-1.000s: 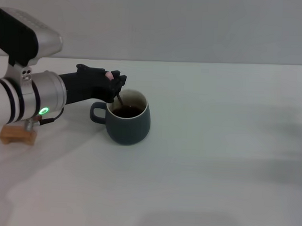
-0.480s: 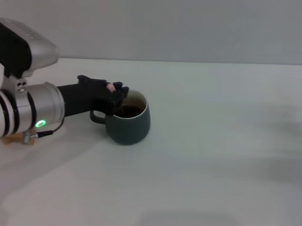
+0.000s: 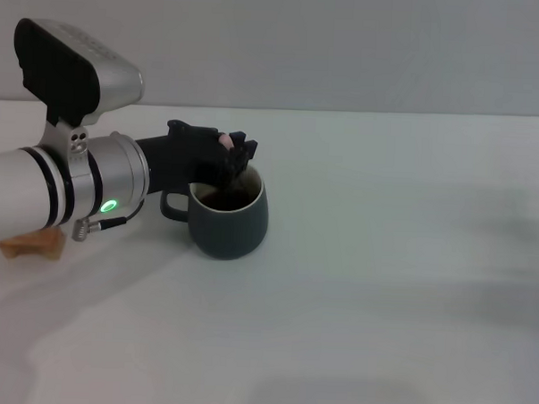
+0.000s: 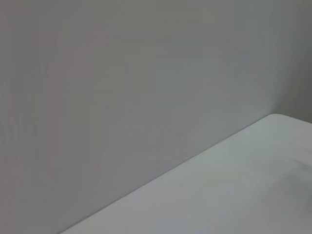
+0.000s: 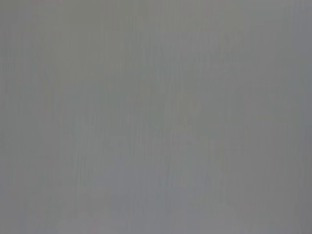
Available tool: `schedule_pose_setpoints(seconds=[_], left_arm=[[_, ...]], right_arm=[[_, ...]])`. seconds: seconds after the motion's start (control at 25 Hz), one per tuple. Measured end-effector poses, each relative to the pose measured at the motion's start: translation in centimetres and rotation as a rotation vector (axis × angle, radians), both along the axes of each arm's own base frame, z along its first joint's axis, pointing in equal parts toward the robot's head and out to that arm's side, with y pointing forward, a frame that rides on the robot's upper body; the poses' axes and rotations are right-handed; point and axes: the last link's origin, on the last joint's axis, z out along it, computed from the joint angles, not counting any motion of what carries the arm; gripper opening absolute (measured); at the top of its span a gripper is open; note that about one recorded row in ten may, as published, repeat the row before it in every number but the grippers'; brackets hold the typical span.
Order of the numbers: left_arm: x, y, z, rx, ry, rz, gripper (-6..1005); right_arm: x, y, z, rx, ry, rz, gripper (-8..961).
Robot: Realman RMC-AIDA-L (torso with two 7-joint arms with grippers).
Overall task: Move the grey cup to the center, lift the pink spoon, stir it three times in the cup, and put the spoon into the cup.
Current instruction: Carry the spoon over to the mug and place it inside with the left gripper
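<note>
The white table [image 3: 382, 287] is seen spread across the head view, and a bare stretch of it against a grey wall is all that is offered by the left wrist view; nothing but flat grey is shown by the right wrist view, and the right arm is not seen anywhere. The left arm [image 3: 64, 189], a silver sleeve with a green light, is reached in from the left edge. The grey cup [image 3: 229, 214] is stood upright on the table left of the middle, its loop handle turned toward the arm and its cream rim showing around a dark inside. The left gripper [image 3: 235, 160] is held just over the cup's far-left rim, its black fingers closed on the pink spoon [image 3: 226, 141], of which only a pink tip of handle is seen above the fingers. A tan wooden block [image 3: 33, 244] is partly hidden beneath the arm at the left edge
</note>
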Motion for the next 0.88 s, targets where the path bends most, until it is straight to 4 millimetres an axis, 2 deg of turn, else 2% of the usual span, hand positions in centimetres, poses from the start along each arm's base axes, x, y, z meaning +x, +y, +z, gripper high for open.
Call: schedule_pose_setpoints(seconds=[0.16, 0.32, 0.88], left_arm=[[-0.6, 1.1, 0.1, 0.042, 0.017, 0.019, 143], [-1.0, 1.1, 0.3, 0.046, 0.022, 0.027, 143], [-2.4, -1.6, 1.6, 0.026, 0.006, 0.059, 143]], right_arm=[[0.1, -0.1, 0.0, 0.000, 0.000, -0.003, 631], [0.1, -0.2, 0.0, 0.001, 0.000, -0.004, 631], [-0.3, 0.1, -0.3, -0.015, -0.008, 0.014, 632]])
